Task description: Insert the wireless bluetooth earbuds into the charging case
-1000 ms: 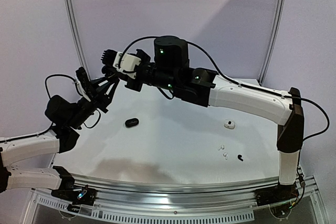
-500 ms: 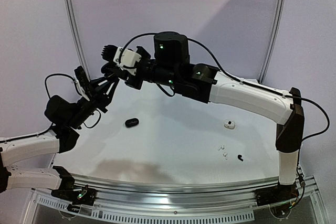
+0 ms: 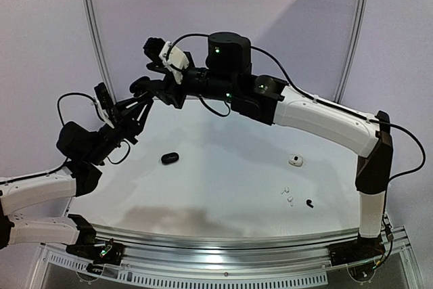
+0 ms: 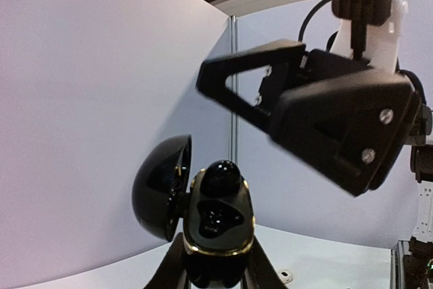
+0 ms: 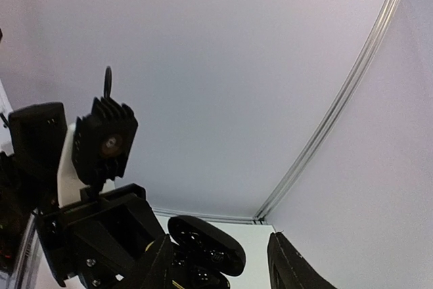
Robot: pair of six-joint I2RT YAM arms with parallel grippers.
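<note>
The left gripper (image 3: 137,103) is raised above the far left of the table (image 3: 223,181), clenched on the base of a black charging case (image 4: 218,225). Its lid is swung open to the left. In the left wrist view a glossy black earbud (image 4: 223,175) sits in the upper socket. The lower socket is too dark and shiny to tell whether it is filled.

Below and to the right, a second black case (image 3: 169,158) lies closed on the table.

The right gripper (image 5: 220,238) hangs close beside and above the open case without touching it. Its fingers are spread well apart, and the open case shows between them in its own wrist view.

Further right a small white case (image 3: 295,160) rests on the table. Near it, towards the near right, lie two white earbuds (image 3: 287,195) and one loose black earbud (image 3: 310,203).

This looks like the insertion step for the black case, with one arm presenting the case and the other feeding it. As the right fingers appear empty, the next move probably calls for the right arm to go down to the loose black earbud. It would need a light, centred pinch on that tiny, slippery piece. It would then carry the bud back and line its stem up with whichever socket is free, while the left arm holds the case steady with the opening facing the right gripper.
</note>
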